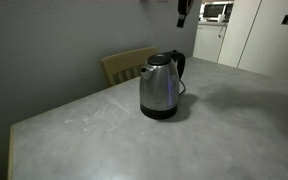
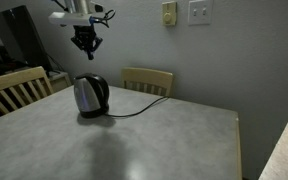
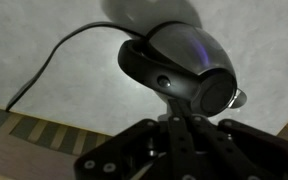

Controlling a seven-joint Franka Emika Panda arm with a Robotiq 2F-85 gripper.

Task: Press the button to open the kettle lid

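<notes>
The steel kettle [image 1: 159, 90] stands upright on its black base on the grey table, and shows in both exterior views [image 2: 91, 96]. Its lid [image 1: 160, 60] sits closed on top. In the wrist view I look down on the kettle [image 3: 184, 60], with the lid [image 3: 216, 90] and the black handle with a small round button [image 3: 163, 77]. My gripper [image 2: 86, 44] hangs in the air well above the kettle, apart from it. In the wrist view its fingers [image 3: 176, 120] lie together, shut and empty. Only its tip shows at the top edge of an exterior view [image 1: 182, 10].
A black cord [image 2: 134, 112] runs from the kettle across the table [image 2: 174, 140] towards the wall. Wooden chairs stand at the table's sides [image 2: 147, 80] [image 2: 14, 88] [image 1: 129, 65]. Wall plates [image 2: 170, 12] are behind.
</notes>
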